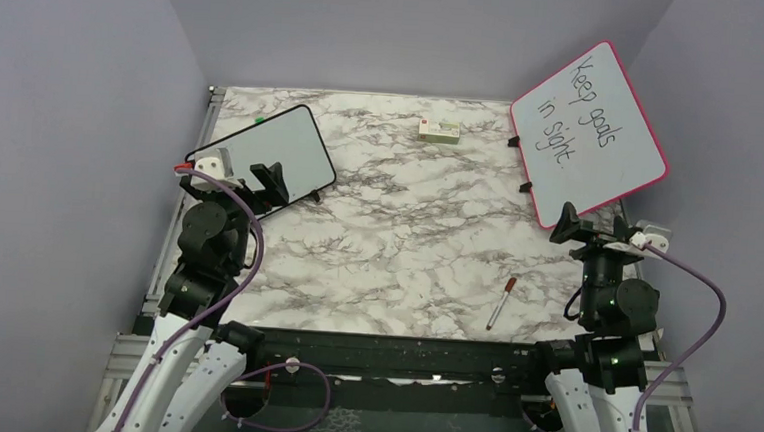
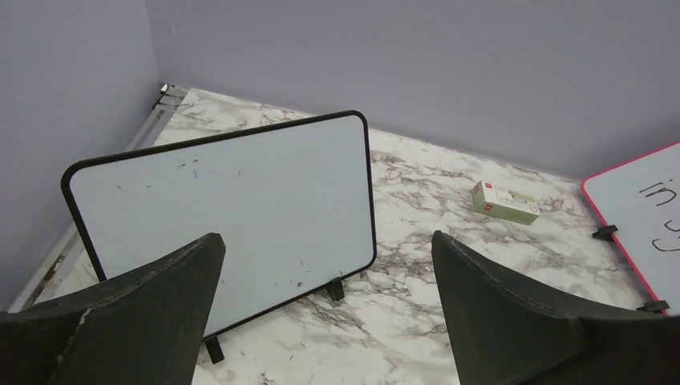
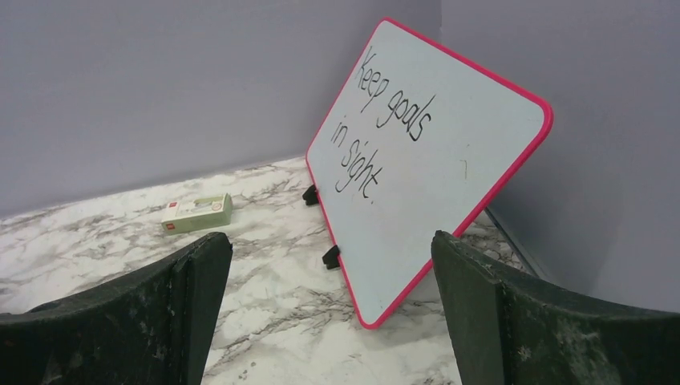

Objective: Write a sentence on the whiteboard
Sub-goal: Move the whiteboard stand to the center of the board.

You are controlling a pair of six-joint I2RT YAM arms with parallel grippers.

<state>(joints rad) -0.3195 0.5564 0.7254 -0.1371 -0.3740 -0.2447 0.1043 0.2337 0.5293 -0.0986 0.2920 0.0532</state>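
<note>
The whiteboard point(image 1: 280, 148), black-framed on little black feet, stands propped at the back left. In the left wrist view the whiteboard point(image 2: 232, 200) has a blank face with only faint specks, and no sentence shows on it. My left gripper point(image 1: 238, 181) hovers just in front of it, open and empty point(image 2: 325, 241). My right gripper point(image 1: 590, 229) is open and empty too point(image 3: 329, 241), near the bottom corner of the pink-framed board. A marker point(image 1: 501, 301) with a red cap lies on the table at the front right, between the arms and closer to my right one.
A pink-framed board point(image 1: 588, 133) reading "Keep goals in sight" leans at the back right point(image 3: 425, 160). A small green-and-white box point(image 1: 439, 130) lies near the back wall. Grey walls close in the marble table point(image 1: 407, 238) on three sides.
</note>
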